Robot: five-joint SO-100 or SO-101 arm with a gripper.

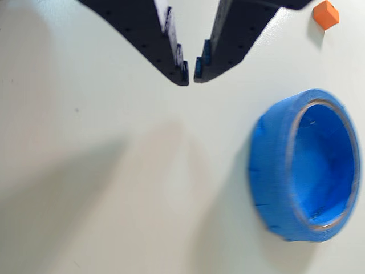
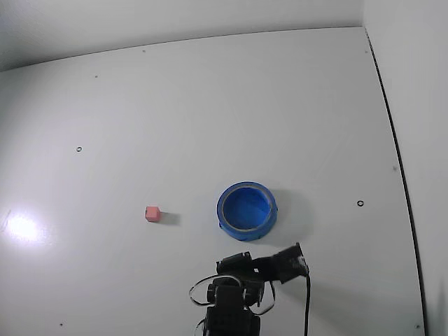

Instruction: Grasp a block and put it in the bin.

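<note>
The block (image 1: 325, 14) is a small salmon-orange cube at the top right of the wrist view; in the fixed view it (image 2: 152, 213) lies on the white table to the left of the bin. The bin (image 1: 268, 171) is a low blue ring at the right of the wrist view, and in the fixed view it (image 2: 225, 210) sits just beyond the arm. My gripper (image 1: 190, 77) enters from the top edge, its dark fingertips almost touching, with nothing between them. It hangs above bare table, apart from the bin and the block.
The arm (image 2: 280, 266) is folded low at the bottom middle of the fixed view, near its base. The white table (image 2: 210, 105) stretches around it, with a dark edge (image 2: 392, 140) along the right side.
</note>
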